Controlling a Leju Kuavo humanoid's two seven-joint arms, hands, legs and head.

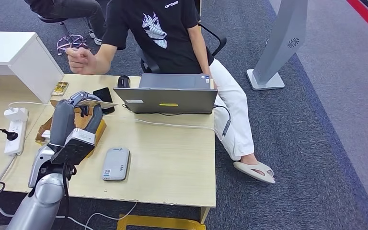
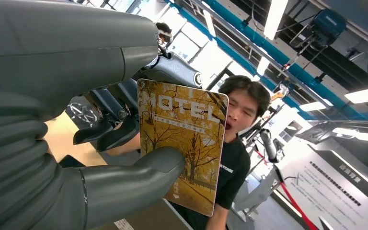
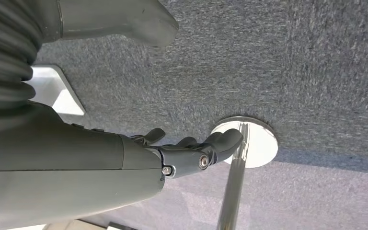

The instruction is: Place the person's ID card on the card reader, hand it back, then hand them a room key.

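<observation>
Room key card [image 2: 184, 143]: yellow autumn-tree print, "HOTEL" lettering, pinched between thumb [image 2: 139, 177] and fingers [image 2: 172, 72]. Grey card reader [image 1: 116, 163] flat on desk.

The head view looks forward and down from high on the robot onto the surface [image 1: 172, 158] and the seated person [image 1: 172, 33]; the left wrist view sits close behind the left hand [image 2: 124, 143], facing upward toward the same person [image 2: 242, 108] and the ceiling; the right wrist view, close behind the right hand [image 3: 187, 151], faces down at grey carpet [image 3: 278, 57].
</observation>
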